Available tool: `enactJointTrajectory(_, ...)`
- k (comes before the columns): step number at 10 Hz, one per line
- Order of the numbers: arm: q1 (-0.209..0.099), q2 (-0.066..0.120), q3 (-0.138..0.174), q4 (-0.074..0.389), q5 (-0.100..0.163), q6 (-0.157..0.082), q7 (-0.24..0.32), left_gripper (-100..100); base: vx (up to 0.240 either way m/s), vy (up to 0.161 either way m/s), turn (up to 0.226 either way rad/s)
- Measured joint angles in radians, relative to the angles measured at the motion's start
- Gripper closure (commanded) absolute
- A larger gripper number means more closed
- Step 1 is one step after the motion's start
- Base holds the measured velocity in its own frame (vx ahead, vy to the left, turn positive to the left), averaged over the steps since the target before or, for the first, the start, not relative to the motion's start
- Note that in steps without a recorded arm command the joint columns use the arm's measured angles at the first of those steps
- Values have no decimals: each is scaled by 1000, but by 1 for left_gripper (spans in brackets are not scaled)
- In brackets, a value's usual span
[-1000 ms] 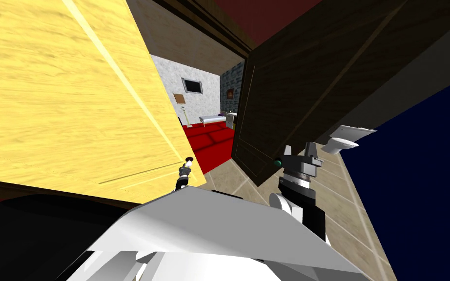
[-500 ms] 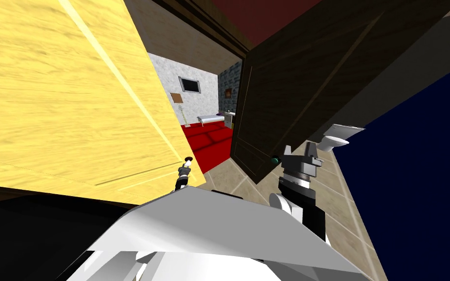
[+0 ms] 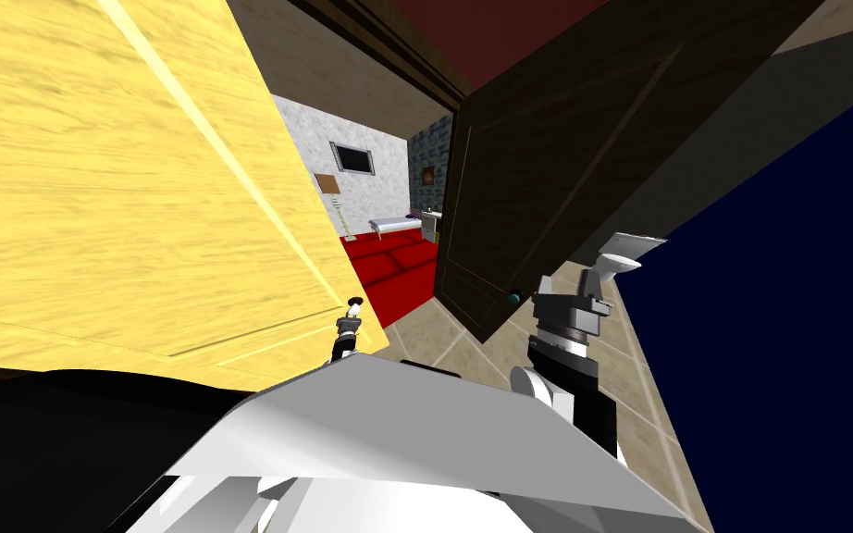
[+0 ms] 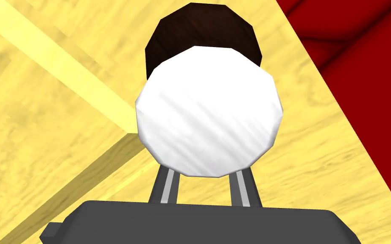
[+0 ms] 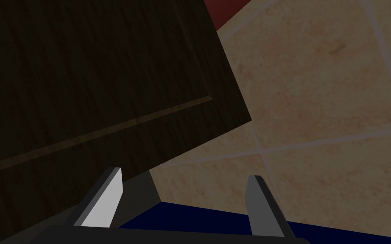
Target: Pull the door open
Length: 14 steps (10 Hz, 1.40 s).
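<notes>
Doors flank a narrow opening: a large pale-yellow wood-grain door leaf point(image 3: 119, 185) on my left and a dark brown panelled door point(image 3: 563, 157) on my right. A flat navy-blue wall point(image 3: 785, 305) closes the right side. Beige square floor tiles point(image 3: 434, 333) lie below both leaves, and a deep red floor point(image 3: 397, 268) runs beyond the opening to a grey-white far wall point(image 3: 383, 190). The yellow leaf's long axis is upright, its free edge is beside the opening, and its face is turned to me. The left gripper point(image 3: 352, 315) is clenched on that leaf's round white knob point(image 4: 209, 112), which juts from the face toward the hand in front of a dark brown round rosette point(image 4: 199, 25). The right gripper point(image 5: 185, 173) hangs spread and empty by the dark door's lower corner, near its small green knob point(image 3: 513, 298).
</notes>
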State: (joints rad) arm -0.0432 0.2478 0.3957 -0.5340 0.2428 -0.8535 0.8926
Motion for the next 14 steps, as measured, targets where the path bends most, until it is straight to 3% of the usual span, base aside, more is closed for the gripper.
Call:
enactJointTrajectory(2, 7, -4, -2, -11, 5, 6, 34, 100, -18, -3, -26)
enactJointTrajectory(3, -5, 4, -4, 18, 10, -4, 60, 100, -24, -3, -35)
enactJointTrajectory(4, 14, -4, -3, -21, 15, 11, 72, 100, -35, -2, -59)
enactJointTrajectory(7, 26, -9, -3, -51, 26, 32, 111, 100, -17, -1, -17)
enactJointTrajectory(8, 7, 1, -6, -9, 25, 14, 119, 100, -21, -1, -77)
enactJointTrajectory(10, 9, 1, -6, -12, 34, 14, 151, 100, -30, -3, -33)
enactJointTrajectory(12, 12, -2, -6, -28, 43, 28, 183, 100, -21, -3, -14)
enactJointTrajectory(14, -7, 7, -8, 19, 48, 4, 213, 100, -40, -6, -76)
